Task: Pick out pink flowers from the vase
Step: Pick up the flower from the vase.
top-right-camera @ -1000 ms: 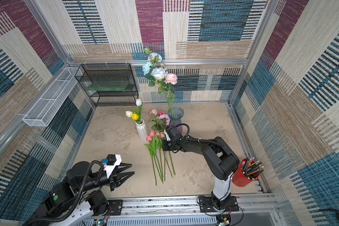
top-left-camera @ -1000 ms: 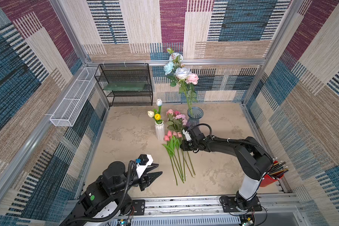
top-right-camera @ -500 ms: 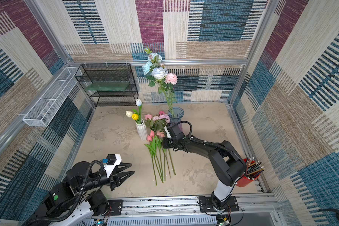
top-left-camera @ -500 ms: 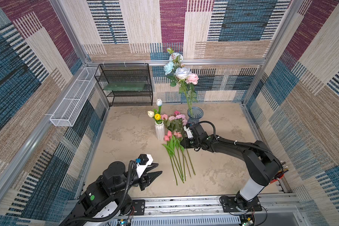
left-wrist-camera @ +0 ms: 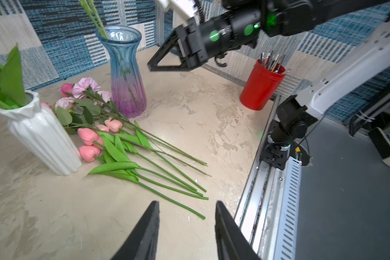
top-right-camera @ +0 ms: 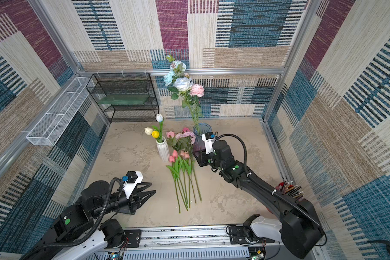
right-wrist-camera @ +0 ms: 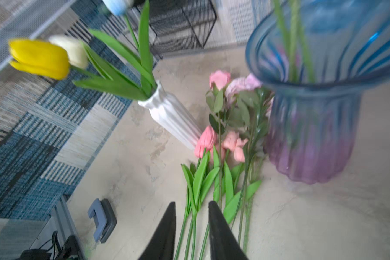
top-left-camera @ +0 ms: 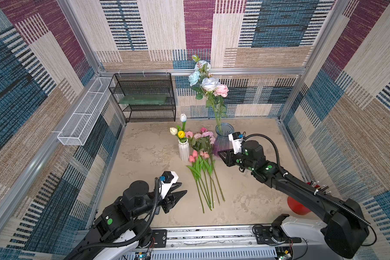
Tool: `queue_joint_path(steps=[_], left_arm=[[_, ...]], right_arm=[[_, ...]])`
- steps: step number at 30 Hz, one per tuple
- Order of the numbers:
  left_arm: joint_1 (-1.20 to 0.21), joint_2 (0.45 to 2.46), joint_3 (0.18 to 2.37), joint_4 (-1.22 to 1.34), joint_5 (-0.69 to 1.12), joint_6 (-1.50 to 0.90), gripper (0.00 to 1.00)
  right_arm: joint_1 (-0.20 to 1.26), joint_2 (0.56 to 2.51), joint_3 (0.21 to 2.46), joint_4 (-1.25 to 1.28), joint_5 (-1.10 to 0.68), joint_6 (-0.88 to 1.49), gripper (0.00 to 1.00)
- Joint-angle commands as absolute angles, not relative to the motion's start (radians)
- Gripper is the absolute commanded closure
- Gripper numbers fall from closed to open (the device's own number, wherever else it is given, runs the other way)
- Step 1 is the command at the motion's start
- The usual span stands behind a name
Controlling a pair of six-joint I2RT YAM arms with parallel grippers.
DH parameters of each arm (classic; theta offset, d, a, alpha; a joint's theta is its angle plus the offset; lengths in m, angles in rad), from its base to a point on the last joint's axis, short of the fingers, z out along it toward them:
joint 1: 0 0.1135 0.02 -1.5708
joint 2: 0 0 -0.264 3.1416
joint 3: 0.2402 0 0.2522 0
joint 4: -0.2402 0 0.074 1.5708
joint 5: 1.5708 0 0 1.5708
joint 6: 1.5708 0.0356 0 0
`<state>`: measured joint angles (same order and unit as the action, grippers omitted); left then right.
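Observation:
Several pink flowers (top-left-camera: 199,155) lie in a bunch on the table between the white vase (top-left-camera: 183,152) and the blue-purple glass vase (top-left-camera: 223,139), stems towards the front. One pink rose (top-left-camera: 221,90) stands tall in the glass vase among pale blue and white roses. My right gripper (top-left-camera: 221,155) hovers well above the table near the glass vase, just right of the bunch. In the right wrist view the right gripper (right-wrist-camera: 191,203) is open, with stems on the table below the gap. My left gripper (top-left-camera: 180,191) is open and empty at the front left, short of the stem ends (left-wrist-camera: 200,217).
The white vase holds white and yellow tulips (top-left-camera: 178,132). A red cup of brushes (top-left-camera: 298,206) stands at the front right behind the right arm. A black wire shelf (top-left-camera: 144,96) stands at the back wall and a white wire basket (top-left-camera: 83,114) hangs on the left wall.
My right gripper has opened and risen, away from the bunch. One more pink bloom now lies with the bunch. The left arm has moved slightly.

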<state>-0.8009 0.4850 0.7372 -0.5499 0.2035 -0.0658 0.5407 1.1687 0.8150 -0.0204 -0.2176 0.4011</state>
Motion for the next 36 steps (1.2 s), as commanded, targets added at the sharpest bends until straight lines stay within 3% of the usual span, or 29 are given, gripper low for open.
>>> queue_joint_path(steps=[1, 6, 11, 18, 25, 36], left_arm=[[-0.802, 0.584, 0.798, -0.539, 0.15, -0.102, 0.57], [-0.804, 0.735, 0.85, -0.537, 0.165, -0.129, 0.59], [-0.806, 0.779, 0.837, -0.578, 0.127, -0.12, 0.59], [-0.805, 0.634, 0.79, -0.661, 0.144, -0.037, 0.57], [-0.805, 0.455, 0.759, -0.724, 0.207, -0.01, 0.55], [-0.805, 0.375, 0.704, -0.662, 0.255, -0.02, 0.55]], right_arm=[[0.491, 1.108, 0.788, 0.119, -0.249, 0.371, 0.64], [0.433, 1.107, 0.835, 0.153, -0.201, 0.271, 0.59], [0.374, 1.223, 0.939, 0.174, -0.234, 0.169, 0.57], [0.281, 1.416, 1.052, 0.284, -0.41, 0.148, 0.57], [0.279, 1.562, 1.115, 0.39, -0.533, 0.112, 0.55], [0.282, 1.667, 1.142, 0.434, -0.491, 0.115, 0.58]])
